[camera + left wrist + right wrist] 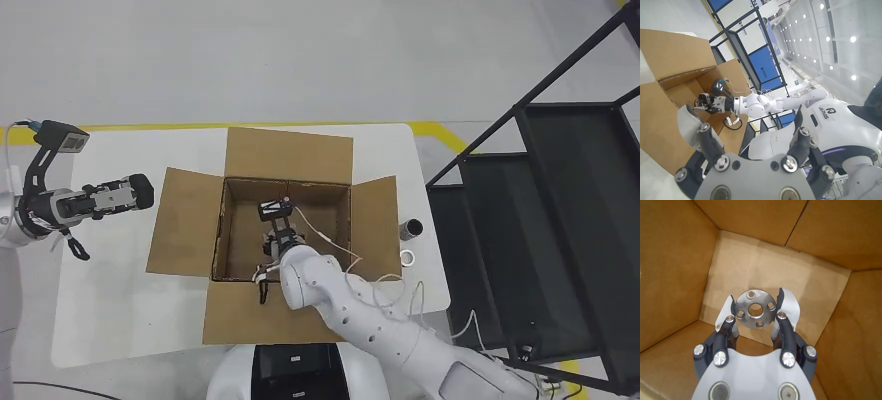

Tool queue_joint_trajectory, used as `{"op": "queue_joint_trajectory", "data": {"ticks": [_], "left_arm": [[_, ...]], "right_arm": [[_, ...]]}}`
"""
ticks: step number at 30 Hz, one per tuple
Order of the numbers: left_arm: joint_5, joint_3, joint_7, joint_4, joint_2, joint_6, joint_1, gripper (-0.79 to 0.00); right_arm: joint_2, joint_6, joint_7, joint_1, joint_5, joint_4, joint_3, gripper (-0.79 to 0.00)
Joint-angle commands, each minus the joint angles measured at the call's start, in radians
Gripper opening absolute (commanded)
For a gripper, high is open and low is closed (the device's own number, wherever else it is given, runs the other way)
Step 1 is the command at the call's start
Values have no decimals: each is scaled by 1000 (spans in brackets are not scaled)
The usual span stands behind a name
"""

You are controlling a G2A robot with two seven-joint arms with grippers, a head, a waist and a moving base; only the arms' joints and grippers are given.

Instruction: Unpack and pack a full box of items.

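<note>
An open cardboard box (290, 155) stands mid-table with its flaps spread. My right gripper (274, 245) is down inside it, shut on a round metal flange (743, 305) with a centre hole and several bolt holes. The flange hangs between the fingertips above the bare box floor (772, 272). From the left wrist view, the right gripper (702, 105) holds the flange (700, 102) inside the box (677, 55). My left gripper (140, 192) is over the table to the left of the box, open and holding nothing (743, 121).
A short metal cylinder (411, 230) and a small ring (407, 258) stand on the white table just right of the box. A black stepped rack (540, 200) stands off the table's right side. White tabletop (110, 300) lies bare left of the box.
</note>
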Motion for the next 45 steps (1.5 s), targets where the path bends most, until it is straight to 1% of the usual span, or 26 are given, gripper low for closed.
{"op": "queue_joint_trajectory", "data": {"ticks": [1, 8, 11, 19, 20, 21, 22, 28, 30, 33, 36, 39, 42, 45], "left_arm": [[0, 0, 0, 0, 0, 0, 0, 0], [0, 0, 0, 0, 0, 0, 0, 0], [0, 0, 0, 0, 0, 0, 0, 0], [0, 0, 0, 0, 0, 0, 0, 0], [0, 0, 0, 0, 0, 0, 0, 0], [0, 0, 0, 0, 0, 0, 0, 0], [0, 0, 0, 0, 0, 0, 0, 0], [0, 0, 0, 0, 0, 0, 0, 0], [0, 0, 0, 0, 0, 0, 0, 0], [0, 0, 0, 0, 0, 0, 0, 0], [0, 0, 0, 0, 0, 0, 0, 0], [0, 0, 0, 0, 0, 0, 0, 0], [0, 0, 0, 0, 0, 0, 0, 0], [0, 0, 0, 0, 0, 0, 0, 0]], "right_arm": [[-7, 0, -4, 10, 1, 26, -7, -785], [-36, 8, 28, 61, 6, 107, -22, -785], [-52, 14, 34, 84, 30, 152, -25, -785], [-88, 16, 5, 110, 57, 252, -44, -785], [-92, 16, 2, 112, 60, 259, -43, -637], [-95, 16, -2, 114, 63, 263, -41, -382], [-97, 20, -7, 115, 64, 265, -38, 0], [-103, 18, -14, 107, 61, 239, -20, 0], [-100, 14, -11, 91, 55, 205, -12, 0], [-87, -1, 2, 50, 32, 116, 13, 0], [-64, -20, 33, -9, -4, -11, 59, 0], [-36, -50, 76, -91, -38, -187, 120, 0], [-9, -101, 138, -189, -33, -390, 197, 0], [14, -172, 193, -281, 12, -589, 287, 0]]}}
